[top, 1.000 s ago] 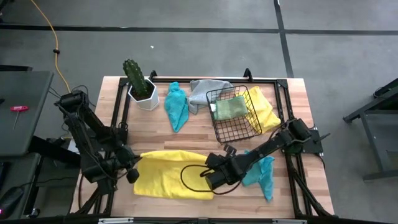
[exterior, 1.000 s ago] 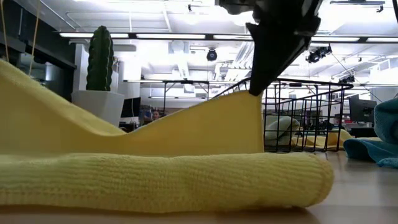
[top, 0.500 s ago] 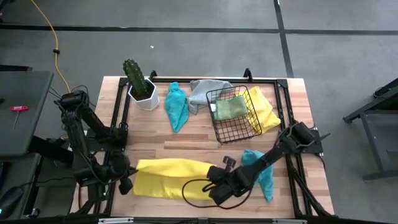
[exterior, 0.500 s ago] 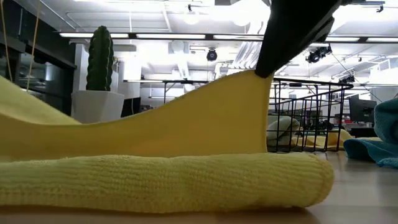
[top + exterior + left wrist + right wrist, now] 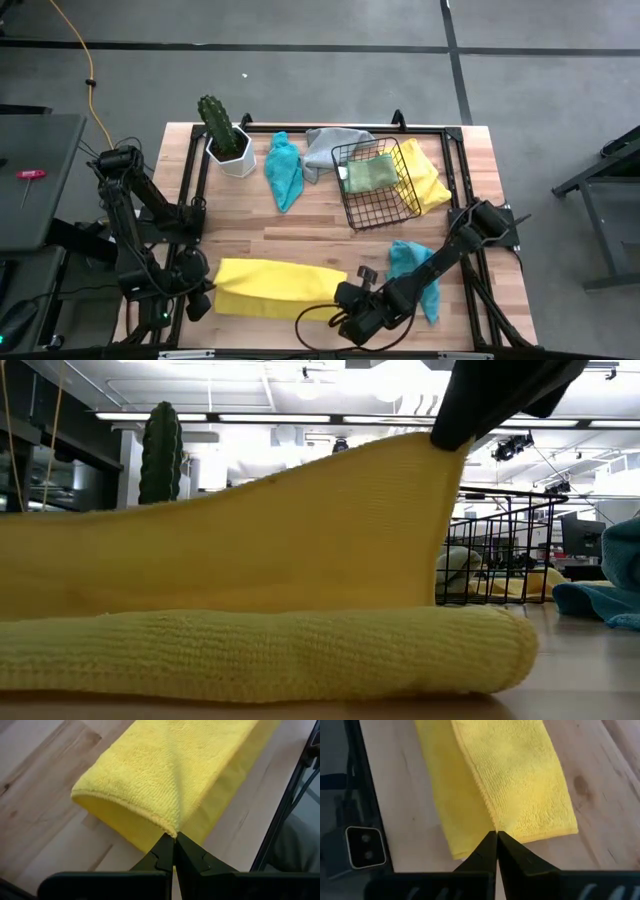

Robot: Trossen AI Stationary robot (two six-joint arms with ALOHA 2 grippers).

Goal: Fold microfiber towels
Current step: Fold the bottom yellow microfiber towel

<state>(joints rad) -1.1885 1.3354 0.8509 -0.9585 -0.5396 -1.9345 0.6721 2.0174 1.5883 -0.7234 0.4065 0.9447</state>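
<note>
The yellow towel (image 5: 275, 289) lies along the near edge of the bench (image 5: 320, 225), doubled over into a long band, strung between the two claws. The left claw (image 5: 174, 841) is pinched tight on one upper corner of it, the cloth running away ahead of its tips; the right claw (image 5: 497, 836) is clamped on the other upper corner, with the folded layer directly ahead and the bench edge behind it. Seen from bench height, the held edge stands raised above a soft rolled lower fold, so the top layer is not yet laid flat. The cloth looks light, limp and fuzzy: it should drape and sag between grips, not slide easily on the wood, and bunch if dragged, so corners are the sensible places to hold, kept level with each other. Just beyond the right claw lies a crumpled teal towel (image 5: 417, 273); farther off is a wire basket (image 5: 376, 185) holding a light green towel (image 5: 371, 173), with a second yellow towel (image 5: 428, 181) beside it. Well ahead of the left claw sit another teal towel (image 5: 284, 170), a grey towel (image 5: 322, 148) and a potted cactus (image 5: 224, 134).
</note>
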